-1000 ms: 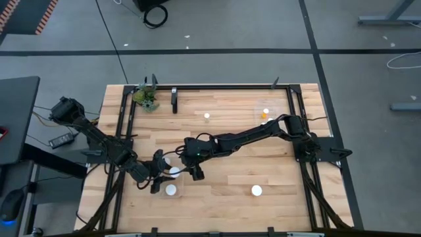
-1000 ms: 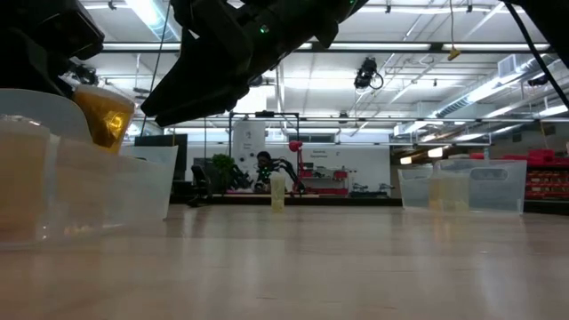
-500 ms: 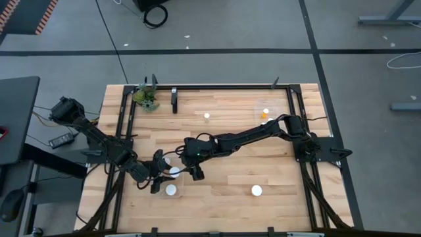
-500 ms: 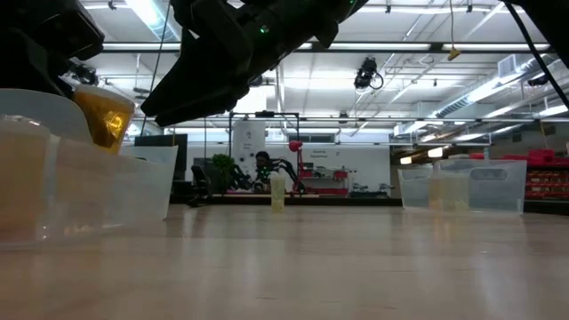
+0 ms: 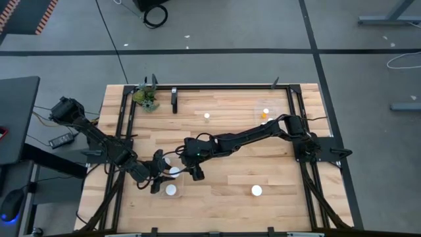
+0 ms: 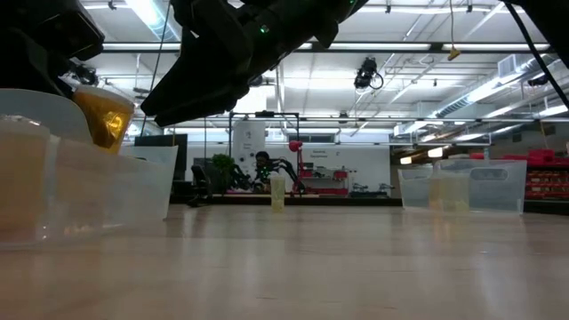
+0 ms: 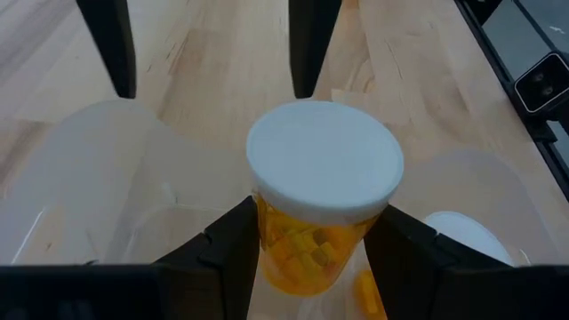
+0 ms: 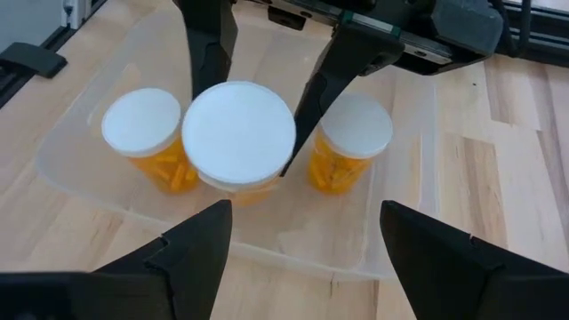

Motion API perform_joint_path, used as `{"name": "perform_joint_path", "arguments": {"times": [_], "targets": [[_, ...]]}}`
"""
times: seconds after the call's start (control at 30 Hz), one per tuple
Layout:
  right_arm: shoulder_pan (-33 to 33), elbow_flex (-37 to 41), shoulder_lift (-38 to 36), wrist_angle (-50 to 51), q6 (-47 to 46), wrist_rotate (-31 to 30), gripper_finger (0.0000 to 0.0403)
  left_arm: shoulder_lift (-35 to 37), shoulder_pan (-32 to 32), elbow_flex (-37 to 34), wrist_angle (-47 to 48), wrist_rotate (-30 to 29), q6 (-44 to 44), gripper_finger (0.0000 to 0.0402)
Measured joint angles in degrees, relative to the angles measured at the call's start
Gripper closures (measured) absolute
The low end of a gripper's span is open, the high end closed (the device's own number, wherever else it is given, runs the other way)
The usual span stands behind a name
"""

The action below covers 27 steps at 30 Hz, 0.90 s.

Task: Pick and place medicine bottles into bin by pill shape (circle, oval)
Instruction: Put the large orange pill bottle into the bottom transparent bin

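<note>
The left gripper [image 7: 311,244] is clamped on a bottle [image 7: 322,213] by its amber body just under the white cap, held above the clear bin [image 8: 80,151]; two more bottles [image 8: 147,138] stand inside that bin, either side of it. The right gripper [image 8: 302,244] hangs over the same bin, jaws spread wide and empty. The bottle looks light, stiff and smooth-walled, likely to slip; the body below the cap seems the soundest hold.
</note>
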<state>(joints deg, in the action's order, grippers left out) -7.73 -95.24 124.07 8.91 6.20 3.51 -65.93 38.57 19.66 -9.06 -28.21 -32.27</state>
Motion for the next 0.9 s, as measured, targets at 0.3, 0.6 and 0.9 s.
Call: {"name": "perform_joint_path", "arguments": {"times": [0.3, 0.6, 0.9], "targets": [[-0.02, 0.00, 0.00, -1.22, -1.61, 3.85, 0.0109, 0.00, 0.02, 0.00, 0.30, -0.93, 0.00, 0.0216], [-1.52, 0.00, 0.00, -6.37, -1.71, 0.82, 0.0109, 0.00, 0.01, 0.00, 0.30, -3.14, 0.02, 0.0216], [-2.32, 0.11, 2.48, -10.52, -2.85, -2.45, 0.0109, -0.02, 0.02, 0.00, 0.11, -3.33, 0.39, 0.0216]]}}
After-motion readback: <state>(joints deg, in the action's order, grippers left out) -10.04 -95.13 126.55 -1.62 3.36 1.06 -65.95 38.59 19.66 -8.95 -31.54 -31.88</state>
